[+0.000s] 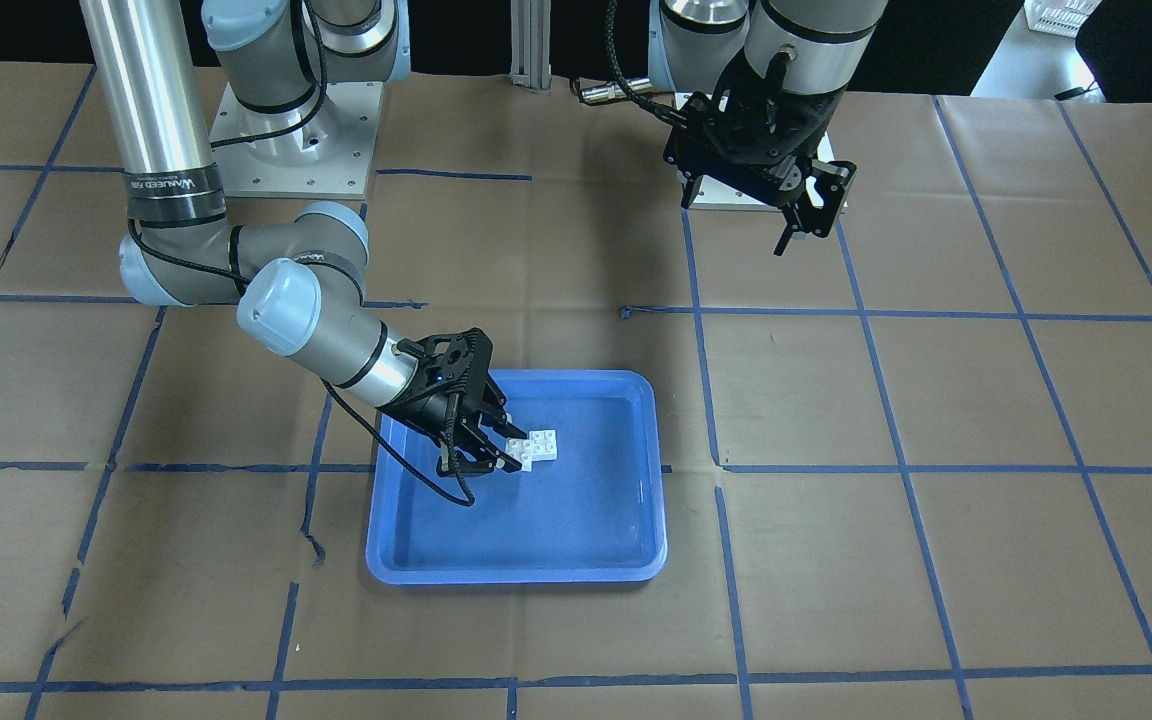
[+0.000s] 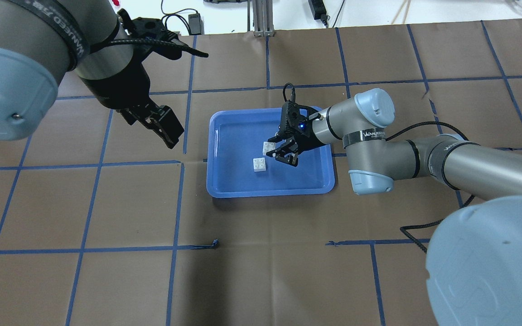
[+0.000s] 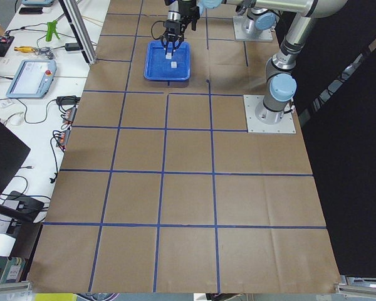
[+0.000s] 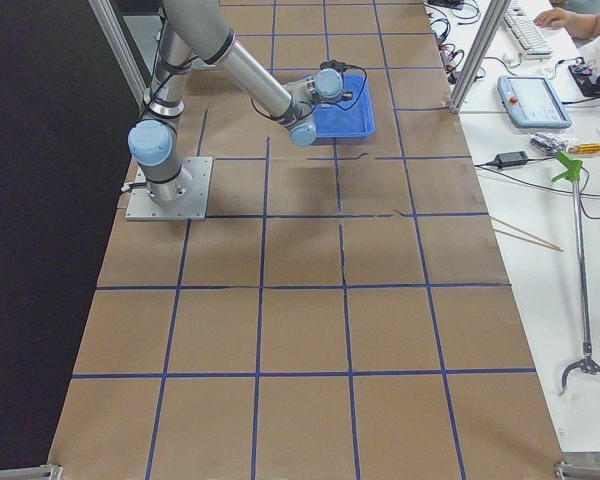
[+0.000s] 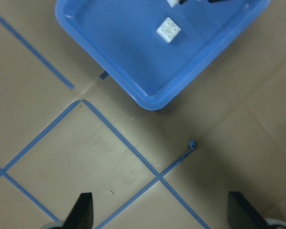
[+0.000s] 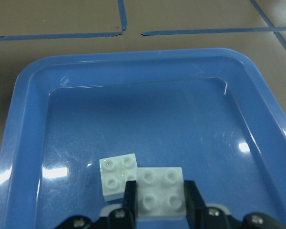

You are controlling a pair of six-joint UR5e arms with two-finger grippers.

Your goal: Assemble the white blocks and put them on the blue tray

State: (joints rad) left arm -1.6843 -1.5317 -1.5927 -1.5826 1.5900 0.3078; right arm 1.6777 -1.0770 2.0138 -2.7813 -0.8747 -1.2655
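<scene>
The blue tray (image 1: pixel 516 575) (image 2: pixel 270 192) lies mid-table. My right gripper (image 1: pixel 508 445) (image 2: pixel 275 153) reaches low into it and is shut on one white block (image 6: pixel 159 195) (image 2: pixel 268 147). The second white block (image 6: pixel 118 174) (image 2: pixel 259 164) (image 1: pixel 545 444) lies studs up on the tray floor, a little nearer me and to the left of the held one. In the right wrist view their corners overlap; I cannot tell whether they touch. My left gripper (image 2: pixel 166 129) (image 1: pixel 801 225) hangs open and empty above the table, away from the tray. Its wrist view shows the tray (image 5: pixel 148 102) and one block (image 5: pixel 168 29).
The table is covered in brown paper with a blue tape grid (image 2: pixel 181 163). The right arm's wrist (image 2: pixel 369 149) overhangs the tray's edge. Both arm bases (image 1: pixel 296 140) stand at the robot's side. Operators' desks with tools (image 3: pixel 31 75) lie beyond the far edge.
</scene>
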